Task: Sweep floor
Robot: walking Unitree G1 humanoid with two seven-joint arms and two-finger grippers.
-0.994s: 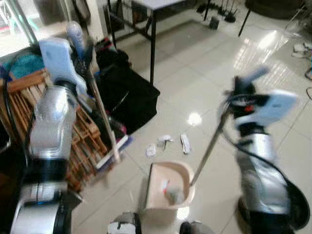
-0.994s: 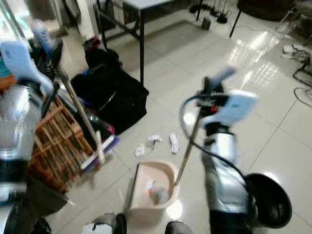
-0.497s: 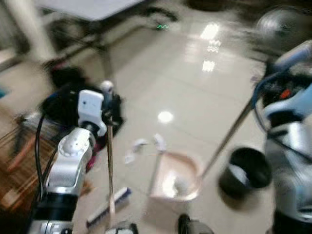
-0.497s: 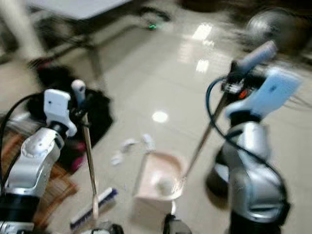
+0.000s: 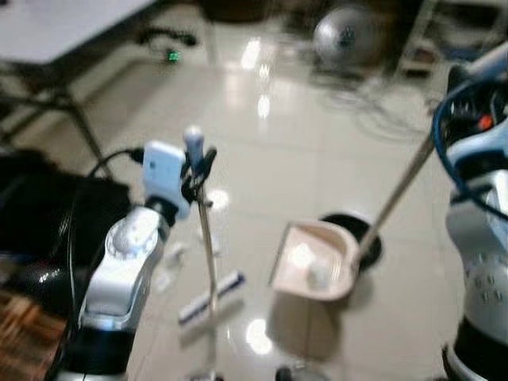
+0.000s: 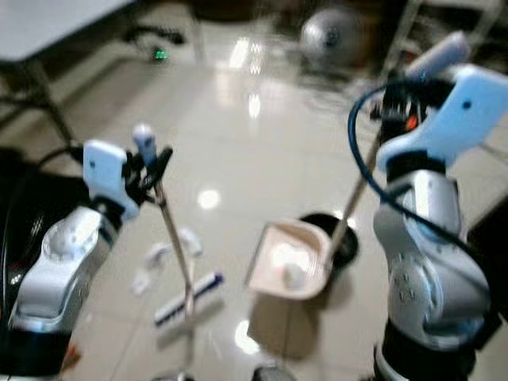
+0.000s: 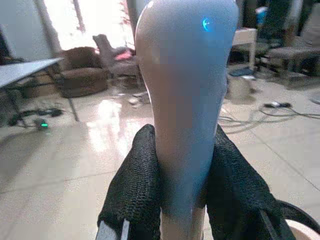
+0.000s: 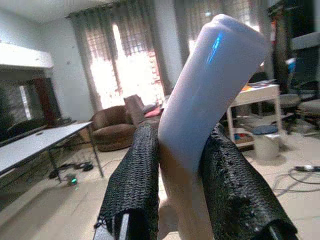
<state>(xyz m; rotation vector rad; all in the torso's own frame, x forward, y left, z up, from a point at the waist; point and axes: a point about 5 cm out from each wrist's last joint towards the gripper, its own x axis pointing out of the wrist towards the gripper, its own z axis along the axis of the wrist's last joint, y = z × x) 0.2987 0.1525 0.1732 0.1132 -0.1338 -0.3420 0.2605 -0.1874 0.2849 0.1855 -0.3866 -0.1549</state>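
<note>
On the tiled floor, left pincer clamped on upright broom, right pincer clamped on slanting dustpan handle.

Blurry shot. Left gripper at mid-left clamped near the top of a broom, brush end just above the glossy tile floor. Right gripper at upper right clamped on the handle of a dustpan with a pale lump inside, beside a black bin.
</note>
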